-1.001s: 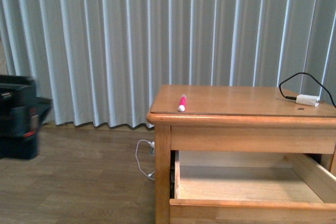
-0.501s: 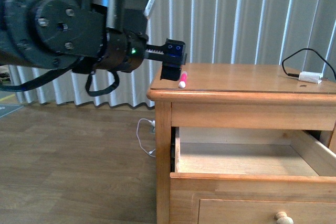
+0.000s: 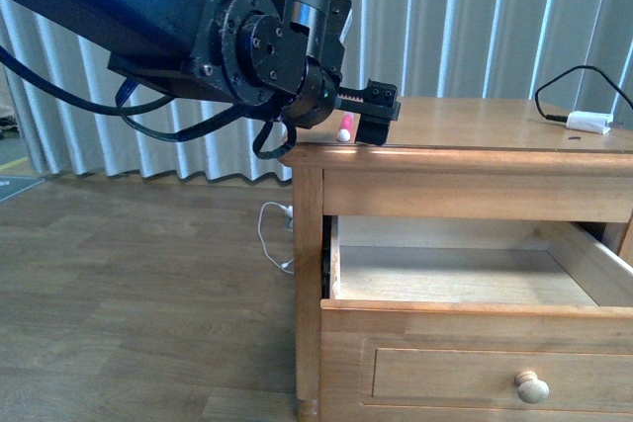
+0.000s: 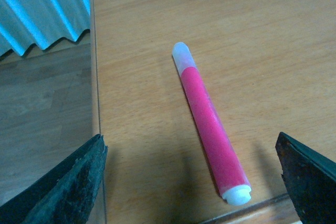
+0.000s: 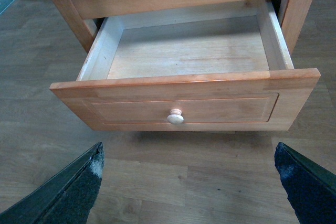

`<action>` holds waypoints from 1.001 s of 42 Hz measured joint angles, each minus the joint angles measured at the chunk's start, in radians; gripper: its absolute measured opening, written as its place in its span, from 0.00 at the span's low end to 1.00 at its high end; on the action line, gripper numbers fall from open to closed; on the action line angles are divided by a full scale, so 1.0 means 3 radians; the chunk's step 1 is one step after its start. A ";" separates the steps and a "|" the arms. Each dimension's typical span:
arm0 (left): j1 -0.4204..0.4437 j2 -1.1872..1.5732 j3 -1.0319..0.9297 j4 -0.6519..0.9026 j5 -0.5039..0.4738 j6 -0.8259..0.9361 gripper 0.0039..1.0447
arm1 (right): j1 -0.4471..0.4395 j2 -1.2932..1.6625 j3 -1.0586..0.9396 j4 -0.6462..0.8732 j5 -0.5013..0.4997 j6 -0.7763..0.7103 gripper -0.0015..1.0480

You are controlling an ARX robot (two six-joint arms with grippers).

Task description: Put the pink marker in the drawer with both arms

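The pink marker [image 4: 209,121] lies flat on the nightstand top [image 3: 475,124] near its front left corner, white end towards the edge. In the front view its white tip [image 3: 343,133] and part of its pink body show beside my left gripper [image 3: 374,118]. My left gripper [image 4: 189,148] is open and hangs just above the marker, one finger [image 4: 68,182] on each side, touching nothing. The drawer [image 5: 178,106] is pulled out and empty, with its pale knob [image 5: 175,117] on the front panel. It also shows in the front view [image 3: 465,363]. My right gripper [image 5: 189,153] is open over the floor before the drawer front.
A white adapter block [image 3: 586,123] with a black cable sits at the back right of the nightstand top. A white cable [image 3: 272,239] lies on the wooden floor left of the nightstand. Grey curtains hang behind. My left arm [image 3: 198,17] fills the upper left.
My left arm has swung right and forward, so its gripper now stands over the marker at the corner of the nightstand. The marker and the drawer have not moved.
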 joint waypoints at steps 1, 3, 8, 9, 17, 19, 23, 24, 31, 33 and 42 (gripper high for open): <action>-0.0004 0.0056 0.0071 -0.0041 -0.0008 0.0000 0.94 | 0.0000 0.0000 0.0000 0.0000 0.0000 0.0000 0.91; -0.0005 0.0131 0.0198 -0.0108 -0.0025 -0.0001 0.94 | 0.0000 0.0000 0.0000 0.0000 0.0000 0.0000 0.91; -0.0010 0.0268 0.0412 -0.0242 -0.0025 -0.0034 0.94 | 0.0000 0.0000 0.0000 0.0000 0.0000 0.0000 0.91; -0.0010 0.0301 0.0463 -0.0280 -0.0025 -0.0053 0.94 | 0.0000 0.0000 0.0000 0.0000 0.0000 0.0000 0.91; -0.0032 0.0407 0.0673 -0.0459 -0.0042 -0.0102 0.94 | 0.0000 0.0000 0.0000 0.0000 0.0000 0.0000 0.91; -0.0038 0.0413 0.0688 -0.0490 -0.0042 -0.0095 0.94 | 0.0000 0.0000 0.0000 0.0000 0.0000 0.0000 0.91; -0.0050 0.0417 0.0727 -0.0595 -0.0060 -0.0072 0.94 | 0.0000 0.0000 0.0000 0.0000 0.0000 0.0000 0.91; -0.0053 0.0417 0.0735 -0.0614 -0.0069 -0.0057 0.90 | 0.0000 0.0000 0.0000 0.0000 0.0000 0.0000 0.91; -0.0078 0.0417 0.0736 -0.0670 -0.0120 -0.0006 0.59 | 0.0000 0.0000 0.0000 0.0000 0.0000 0.0000 0.91; -0.0084 0.0417 0.0732 -0.0670 -0.0121 0.0008 0.51 | 0.0000 0.0000 0.0000 0.0000 0.0001 0.0000 0.91; -0.0084 0.0273 0.0472 -0.0548 -0.0107 0.0125 0.16 | 0.0000 0.0000 0.0000 0.0000 0.0000 0.0000 0.91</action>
